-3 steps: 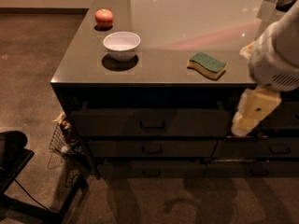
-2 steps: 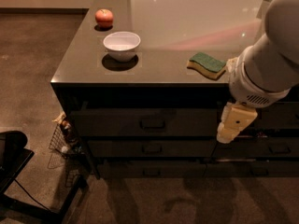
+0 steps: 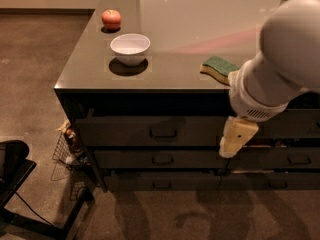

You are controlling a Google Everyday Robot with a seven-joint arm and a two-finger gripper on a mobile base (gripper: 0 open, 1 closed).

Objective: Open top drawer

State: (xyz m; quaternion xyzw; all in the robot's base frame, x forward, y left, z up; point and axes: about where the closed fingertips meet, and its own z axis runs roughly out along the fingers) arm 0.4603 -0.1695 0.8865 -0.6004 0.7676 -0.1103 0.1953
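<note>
- Brown floor point(image 3: 30, 74) lies at 9 o'clock from the counter point(image 3: 200, 34), with a wire basket point(image 3: 67, 151) by its corner.
- Apple point(image 3: 111, 19) sits at 11 o'clock from the bowl point(image 3: 130, 48).
- Top drawer point(image 3: 125, 131) is shut, just under the countertop.
- Sponge point(image 3: 217, 66) lies at 3 o'clock from the bowl.
- Gripper point(image 3: 237, 136) hangs at 3 o'clock from the drawer's handle point(image 3: 163, 132); it is open.

- Bulky white arm point(image 3: 292, 44) reaches in from the upper right, angled down and leftward.
- Cream gripper point(image 3: 231, 148) hangs below the wrist point(image 3: 255, 99), pointing down, right of centre.
</note>
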